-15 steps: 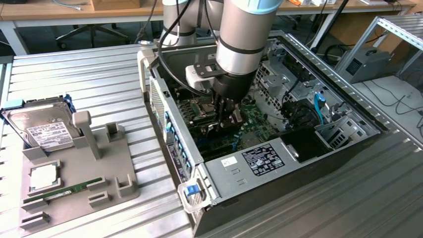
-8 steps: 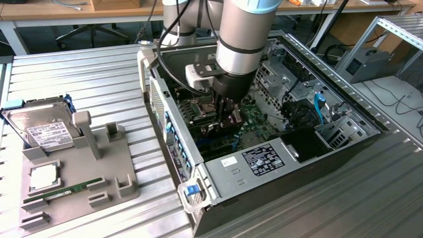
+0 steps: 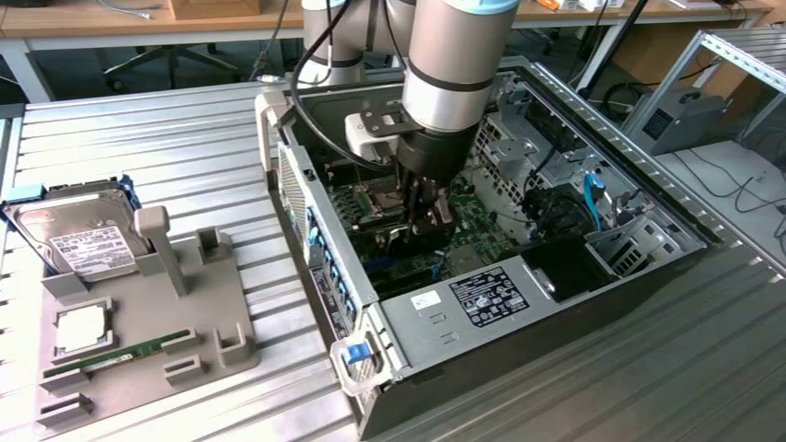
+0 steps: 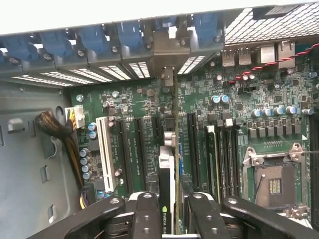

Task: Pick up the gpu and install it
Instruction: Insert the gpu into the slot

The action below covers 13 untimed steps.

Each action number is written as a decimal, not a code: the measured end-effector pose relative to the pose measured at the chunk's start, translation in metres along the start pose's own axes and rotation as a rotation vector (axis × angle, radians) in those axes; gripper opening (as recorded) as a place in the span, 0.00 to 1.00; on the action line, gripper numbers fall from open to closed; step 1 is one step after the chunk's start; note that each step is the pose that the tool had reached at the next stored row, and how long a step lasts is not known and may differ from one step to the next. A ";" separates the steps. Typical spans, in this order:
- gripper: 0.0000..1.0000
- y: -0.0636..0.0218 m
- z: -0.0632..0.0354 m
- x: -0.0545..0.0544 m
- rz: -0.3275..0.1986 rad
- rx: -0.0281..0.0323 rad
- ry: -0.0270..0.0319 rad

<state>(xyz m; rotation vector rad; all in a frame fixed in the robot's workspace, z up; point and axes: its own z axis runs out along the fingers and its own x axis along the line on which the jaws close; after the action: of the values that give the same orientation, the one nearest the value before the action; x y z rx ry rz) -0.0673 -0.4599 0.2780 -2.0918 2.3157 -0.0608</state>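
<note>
My gripper [image 3: 424, 214] reaches down into the open computer case [image 3: 406, 387], just above the green motherboard [image 3: 473, 230]. It is shut on the gpu [image 4: 167, 164], a thin dark card seen edge-on between the two black fingers [image 4: 144, 214]. The card stands upright over the motherboard's black expansion slots [image 4: 192, 149]. Its silver bracket [image 4: 168, 47] sits at the rear slot openings, among the blue latches [image 4: 94, 37]. I cannot tell whether the card's edge is seated in a slot.
A white slot [image 4: 105, 154] and a cable bundle [image 4: 55, 127] lie beside the card. The empty CPU socket [image 4: 274, 184] is on its other side. Outside the case, a grey fixture [image 3: 147, 313] holds a hard drive [image 3: 80, 235] and a green memory stick [image 3: 123, 354].
</note>
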 end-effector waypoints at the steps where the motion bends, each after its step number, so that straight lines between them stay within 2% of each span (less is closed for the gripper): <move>1: 0.27 0.0000 -0.0003 0.000 0.000 0.0003 -0.0004; 13: 0.27 0.0001 -0.0030 -0.001 0.007 0.0003 -0.0020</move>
<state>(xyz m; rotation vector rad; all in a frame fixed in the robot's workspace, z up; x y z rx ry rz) -0.0674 -0.4585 0.2809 -2.0822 2.3220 -0.0589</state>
